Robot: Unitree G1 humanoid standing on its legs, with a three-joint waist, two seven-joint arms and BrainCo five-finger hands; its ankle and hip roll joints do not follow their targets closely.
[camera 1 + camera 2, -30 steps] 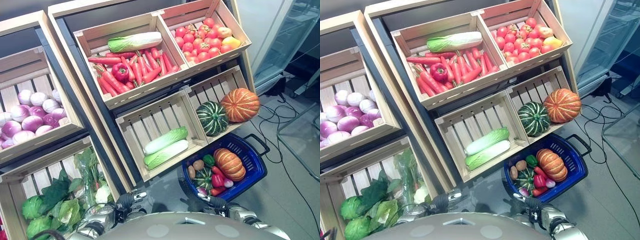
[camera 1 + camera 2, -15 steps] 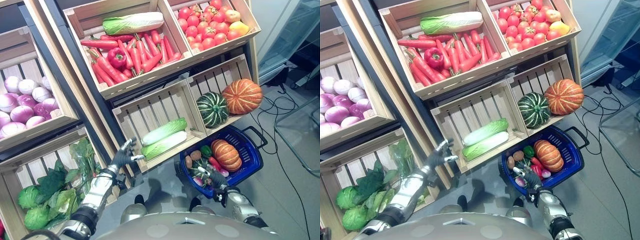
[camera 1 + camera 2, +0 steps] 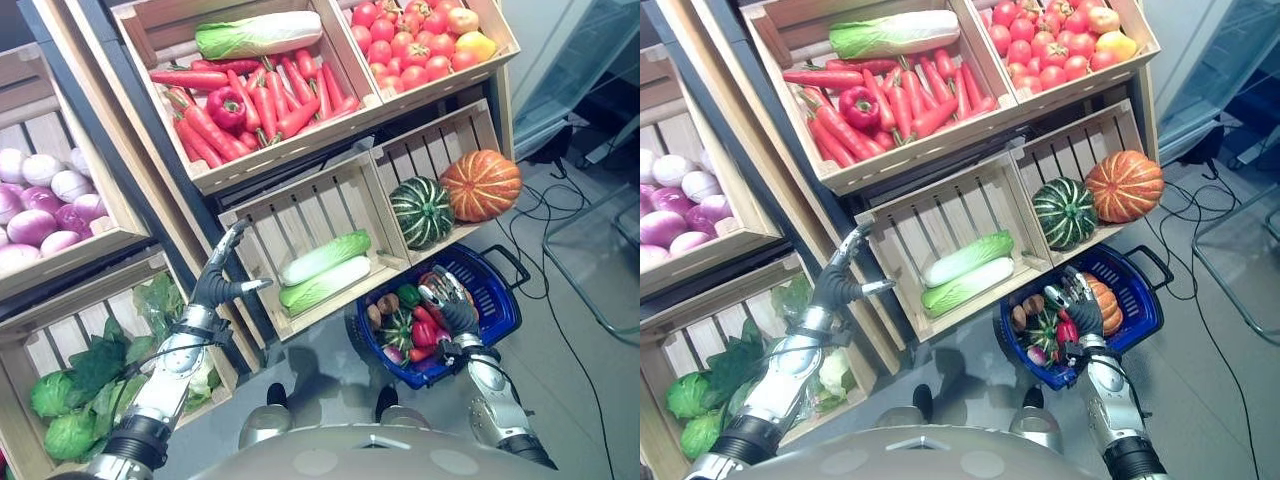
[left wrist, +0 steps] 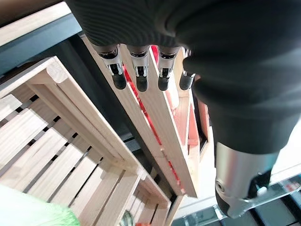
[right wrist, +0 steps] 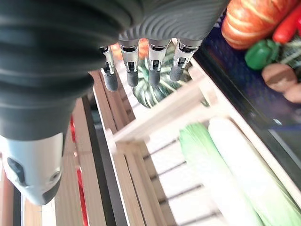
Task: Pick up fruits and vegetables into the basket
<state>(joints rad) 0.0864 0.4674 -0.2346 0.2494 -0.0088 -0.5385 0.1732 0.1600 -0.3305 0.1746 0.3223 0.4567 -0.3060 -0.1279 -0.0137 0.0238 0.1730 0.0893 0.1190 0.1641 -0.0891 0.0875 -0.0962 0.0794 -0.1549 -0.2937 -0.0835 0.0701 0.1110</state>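
Basket (image 3: 500, 305) of blue perforated plastic with a black hinged handle sits on the grey floor at the near right, just beside the lowest slatted wooden crate. Inside it lie a ribbed orange pumpkin (image 3: 1106, 302), a small striped green squash (image 3: 398, 330), a red pepper (image 3: 424, 332), a green pepper (image 3: 407, 295) and two brown rounded pieces (image 3: 388, 303).

The right hand (image 3: 450, 305) hovers over the basket's contents, palm down, fingers straight and spread, holding nothing; its own wrist view shows the silver fingers (image 5: 151, 63) extended in a row with dark tips.

The left hand (image 3: 220, 280) is raised at the left, in front of the light pine corner post of the middle crate (image 3: 300, 205). Its fingers are straight and point upward, the thumb juts out sideways, and nothing is held. Its own wrist view shows the fingers (image 4: 139, 70) straight beside the crate's plank edge.

The middle crate holds two long pale-green cabbages (image 3: 322, 270) lying side by side. The crate to its right holds a dark green striped squash (image 3: 422, 211) touching a large ribbed orange pumpkin (image 3: 481, 184). On the upper tier, one crate holds smooth tapered red chili peppers, a glossy red bell pepper (image 3: 226, 106) and a long cabbage (image 3: 258, 33); the crate to its right holds round red tomatoes (image 3: 405, 52). At the far left are purple-white onions (image 3: 45, 205); below them, leafy greens (image 3: 90, 375).
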